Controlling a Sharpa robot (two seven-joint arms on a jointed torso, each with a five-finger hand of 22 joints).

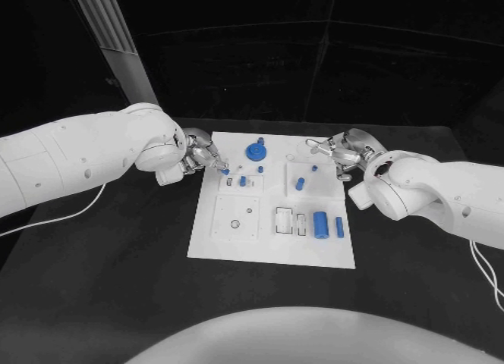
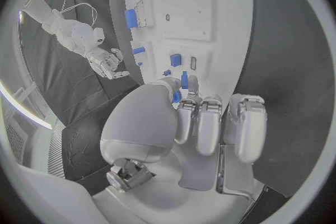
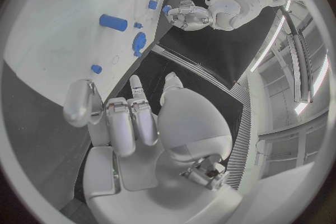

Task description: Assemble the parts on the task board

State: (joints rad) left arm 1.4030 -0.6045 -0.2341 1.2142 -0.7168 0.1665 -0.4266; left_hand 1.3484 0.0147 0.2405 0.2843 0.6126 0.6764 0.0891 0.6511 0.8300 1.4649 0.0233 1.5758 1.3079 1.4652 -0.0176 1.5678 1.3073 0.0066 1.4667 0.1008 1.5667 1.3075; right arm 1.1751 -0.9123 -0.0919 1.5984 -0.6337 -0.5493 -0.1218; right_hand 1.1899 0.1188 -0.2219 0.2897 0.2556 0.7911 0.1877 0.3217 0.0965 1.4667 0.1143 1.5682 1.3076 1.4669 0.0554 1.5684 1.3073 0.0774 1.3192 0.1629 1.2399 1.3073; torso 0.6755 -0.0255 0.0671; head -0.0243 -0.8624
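Observation:
The white task board point(image 1: 237, 244) lies mid-table. My left hand point(image 1: 200, 158) hovers at its far left edge and pinches a small blue peg point(image 1: 226, 172) between thumb and a finger; the left wrist view shows that peg point(image 2: 183, 79) at the fingertips, over the board point(image 2: 210, 11). My right hand point(image 1: 340, 149) is at the board's far right corner, fingers curled in with nothing in them point(image 3: 140, 117). On the board stand a round blue gear point(image 1: 256, 152), a blue cylinder point(image 1: 300, 183), small blue pegs point(image 1: 242, 180) and two blue blocks point(image 1: 320, 224).
Empty rectangular slots point(image 1: 283, 220) and a small ring point(image 1: 234, 224) mark the board's near half. A white cable point(image 1: 55, 216) trails over the black table at the left, and another point(image 1: 487, 277) at the right. A grey post point(image 1: 112, 38) stands far left.

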